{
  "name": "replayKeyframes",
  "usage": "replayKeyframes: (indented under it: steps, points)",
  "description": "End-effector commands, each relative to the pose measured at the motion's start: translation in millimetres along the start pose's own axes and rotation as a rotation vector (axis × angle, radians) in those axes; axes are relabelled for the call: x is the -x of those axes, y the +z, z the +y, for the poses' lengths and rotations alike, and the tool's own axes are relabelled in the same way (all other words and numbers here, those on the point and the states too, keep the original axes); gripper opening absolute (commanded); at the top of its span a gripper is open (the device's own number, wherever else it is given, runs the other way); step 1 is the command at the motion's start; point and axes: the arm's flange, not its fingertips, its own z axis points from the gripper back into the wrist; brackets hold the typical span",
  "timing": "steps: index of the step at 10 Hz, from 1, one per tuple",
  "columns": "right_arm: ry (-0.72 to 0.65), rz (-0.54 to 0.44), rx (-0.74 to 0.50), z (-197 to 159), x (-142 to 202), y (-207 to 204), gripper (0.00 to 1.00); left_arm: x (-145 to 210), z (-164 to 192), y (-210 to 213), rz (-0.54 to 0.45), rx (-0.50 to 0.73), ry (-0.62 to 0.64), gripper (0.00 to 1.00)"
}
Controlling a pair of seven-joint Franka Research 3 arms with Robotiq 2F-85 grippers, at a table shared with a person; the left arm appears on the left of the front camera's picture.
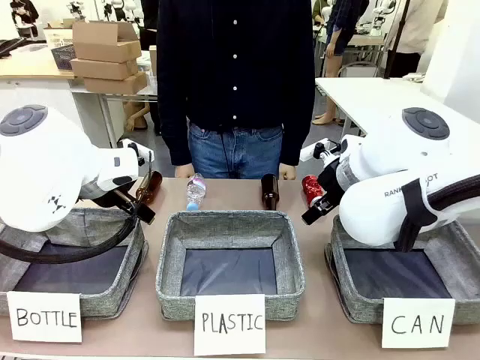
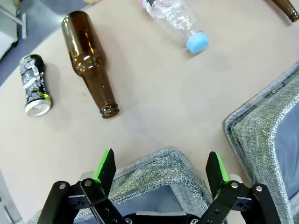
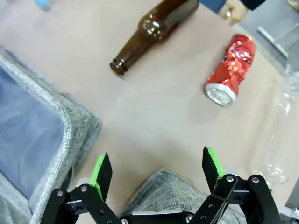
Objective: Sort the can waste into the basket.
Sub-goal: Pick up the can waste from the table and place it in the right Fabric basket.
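A dented red can (image 3: 231,70) lies on its side on the table beyond my open right gripper (image 3: 159,170), apart from its fingers; in the front view the red can (image 1: 311,187) shows just past that gripper (image 1: 316,208). A dark can with silver print (image 2: 33,84) lies far to the left of my open left gripper (image 2: 161,168), which hovers over a basket corner. The grey basket carded "CAN" (image 1: 339,264) sits under the right arm, and its near corner (image 3: 163,186) shows between the right fingers. Nothing is between either pair of fingers.
Baskets carded "BOTTLE" (image 1: 139,259) and "PLASTIC" (image 1: 296,259) stand left and middle. Brown glass bottles (image 1: 148,186) (image 1: 270,191) and a clear plastic bottle (image 1: 196,191) lie along the far edge. Another clear bottle (image 3: 280,140) lies beside the red can. A person (image 1: 236,75) stands close behind the table.
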Motion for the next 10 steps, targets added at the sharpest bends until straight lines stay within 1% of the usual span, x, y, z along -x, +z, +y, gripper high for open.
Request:
replayKeyframes:
  steps: [1,9,10]
  points:
    - [0.000,0.000,0.000,0.0,0.0,0.0,1.00,0.0,0.0,0.1,0.000,0.000,0.000,1.00]
    - [0.000,0.000,0.000,0.1,0.0,0.0,1.00,0.0,0.0,0.1,0.000,0.000,0.000,1.00]
    - [-0.080,-0.046,-0.085,-6.6,-9.4,32.6,1.00,0.0,0.1,0.0,0.000,0.000,0.000,1.00]
